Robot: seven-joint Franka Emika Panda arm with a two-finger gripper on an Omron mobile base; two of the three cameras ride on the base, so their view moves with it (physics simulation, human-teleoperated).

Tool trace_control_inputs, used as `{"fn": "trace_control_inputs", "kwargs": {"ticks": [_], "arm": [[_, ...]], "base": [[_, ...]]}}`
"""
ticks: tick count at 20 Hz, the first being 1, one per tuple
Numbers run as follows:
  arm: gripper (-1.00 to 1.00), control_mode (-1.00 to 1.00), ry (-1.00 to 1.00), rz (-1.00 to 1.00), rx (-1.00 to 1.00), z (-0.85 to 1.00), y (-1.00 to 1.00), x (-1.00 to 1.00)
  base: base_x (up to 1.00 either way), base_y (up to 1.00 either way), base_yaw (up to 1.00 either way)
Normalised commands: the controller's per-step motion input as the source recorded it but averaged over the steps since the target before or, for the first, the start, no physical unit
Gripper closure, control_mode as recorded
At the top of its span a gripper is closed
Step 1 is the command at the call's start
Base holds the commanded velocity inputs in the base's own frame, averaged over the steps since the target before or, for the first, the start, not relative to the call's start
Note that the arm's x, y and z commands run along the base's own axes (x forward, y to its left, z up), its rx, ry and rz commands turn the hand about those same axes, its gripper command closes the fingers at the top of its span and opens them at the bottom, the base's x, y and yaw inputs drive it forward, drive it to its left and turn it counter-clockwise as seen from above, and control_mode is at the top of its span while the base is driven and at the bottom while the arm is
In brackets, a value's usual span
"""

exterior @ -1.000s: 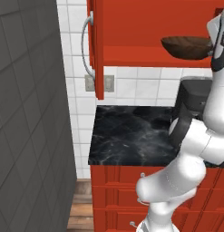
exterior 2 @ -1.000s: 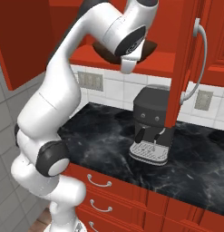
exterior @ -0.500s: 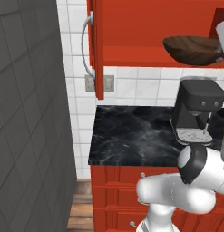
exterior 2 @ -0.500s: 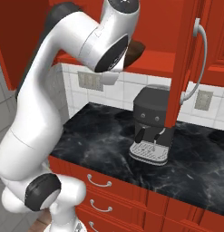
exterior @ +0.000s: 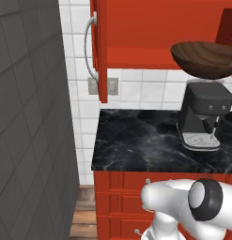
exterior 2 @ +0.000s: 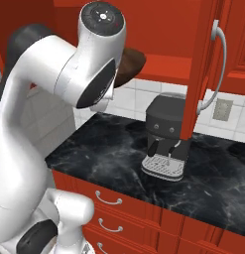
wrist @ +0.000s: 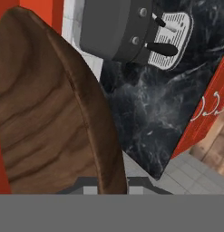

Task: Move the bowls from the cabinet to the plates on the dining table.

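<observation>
The dark brown wooden bowl (exterior: pixel 204 58) hangs in the air just in front of the red shelf of the open cabinet (exterior: pixel 136 55), above the coffee machine. In the hand view the bowl (wrist: pixel 45 113) is tilted on edge, and my gripper (wrist: pixel 111 183) is shut on its rim. From the right base the bowl (exterior 2: pixel 130 64) peeks out behind my forearm, in front of the cabinet (exterior 2: pixel 163 67). The plates and the dining table are out of view.
A dark coffee machine (exterior: pixel 202 117) (exterior 2: pixel 166 134) stands on the narrow black marble counter (exterior: pixel 136 145) right under the bowl. Open red cabinet doors (exterior: pixel 99 47) (exterior 2: pixel 201 74) hang on both sides. A grey wall (exterior: pixel 28 117) is at the left, with red drawers (exterior 2: pixel 114 218) below.
The arm has swung back toward the base with the bowl. The bowl has come a little down and out from above the shelf. The grip is unchanged.
</observation>
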Motion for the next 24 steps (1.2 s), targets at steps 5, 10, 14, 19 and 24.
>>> {"fn": "trace_control_inputs", "kwargs": {"ticks": [5,10,14,19,24], "arm": [[1.0,-1.0,0.0,0.0,0.0,0.02,0.12,-0.85],[1.0,-1.0,0.0,0.03,0.0,-0.01,0.25,-0.83],[1.0,-1.0,0.05,0.0,0.04,-0.26,0.13,-0.44],[1.0,-1.0,0.08,0.0,0.05,-0.46,0.04,-0.38],[1.0,-1.0,0.08,0.0,0.07,-0.63,0.01,-0.13]], "base": [[0.0,0.0,0.0],[0.0,0.0,0.0],[0.0,0.0,0.0],[0.0,0.0,0.0],[0.0,0.0,0.0]]}}
